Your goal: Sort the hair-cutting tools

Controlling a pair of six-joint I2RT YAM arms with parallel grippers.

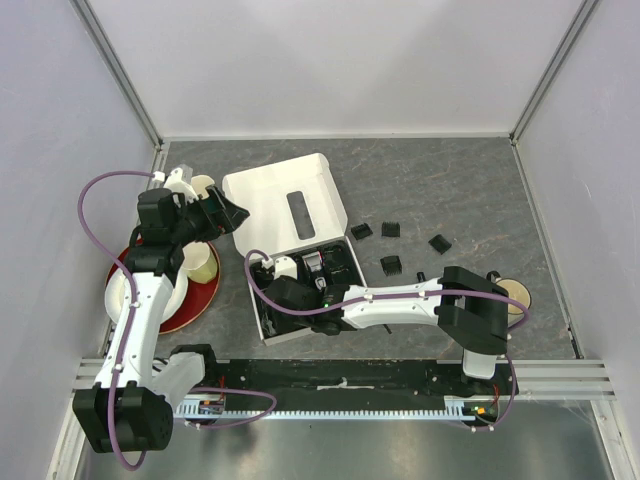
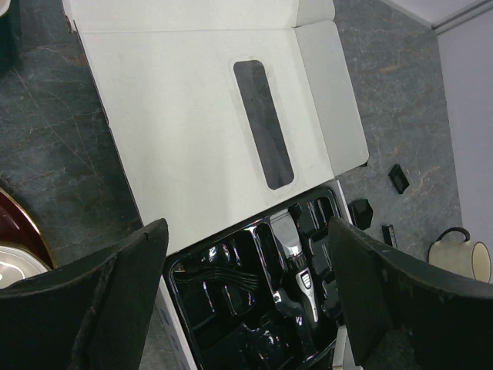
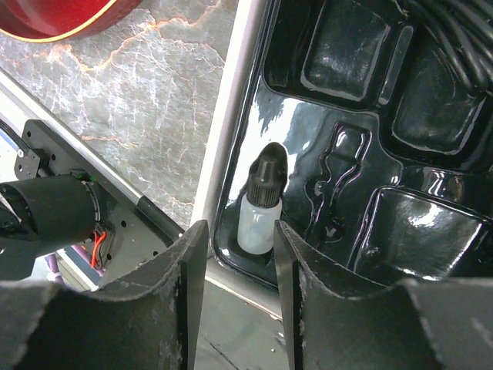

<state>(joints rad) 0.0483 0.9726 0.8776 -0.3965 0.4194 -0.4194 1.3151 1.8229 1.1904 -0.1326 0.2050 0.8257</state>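
Note:
The silver-and-black clipper lies in the black tray of the open white box. A small white bottle with a black cap sits in a corner pocket of the tray. My right gripper stands just before it, its fingers open on either side and a gap showing at the bottle's left. Several black comb guards lie on the table right of the box. My left gripper hovers wide open at the left edge of the box with nothing in it.
A black cable is coiled in the tray. A slim black stick lies next to the guards. One cream mug stands at the right. More mugs sit on and behind a red plate at the left.

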